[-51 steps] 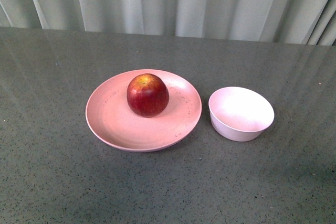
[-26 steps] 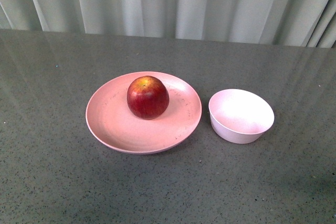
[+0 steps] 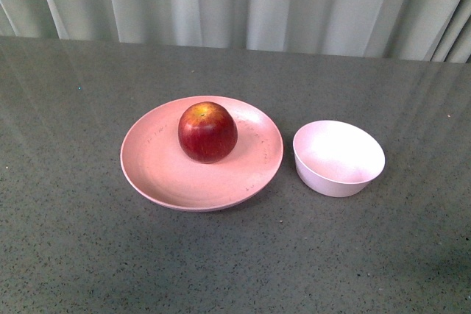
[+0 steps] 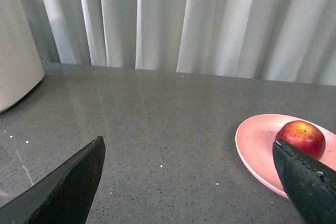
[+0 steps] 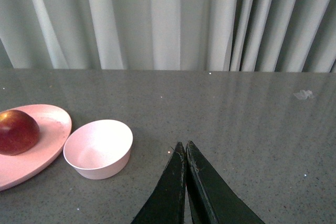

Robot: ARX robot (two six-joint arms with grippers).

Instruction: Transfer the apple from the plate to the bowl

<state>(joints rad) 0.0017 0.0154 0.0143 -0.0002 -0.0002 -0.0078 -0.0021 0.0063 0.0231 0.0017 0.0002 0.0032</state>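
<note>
While left fingers point(image 4: 68, 187), spread wide, hide part of plate point(image 3: 158, 170) in left wrist view, apple point(image 3: 207, 132) sits on plate's far half, stem up. Bowl point(image 3: 338, 158) just right on bench point(image 3: 73, 255). Right fingers point(image 5: 202, 187) pressed together.

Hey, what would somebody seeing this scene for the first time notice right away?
The dark-red apple stands out first, sitting a little behind the middle of the wide pink plate on the grey table. Next comes the pale bowl, empty, just to the plate's right and not touching it. Neither arm shows in the front view.
</note>
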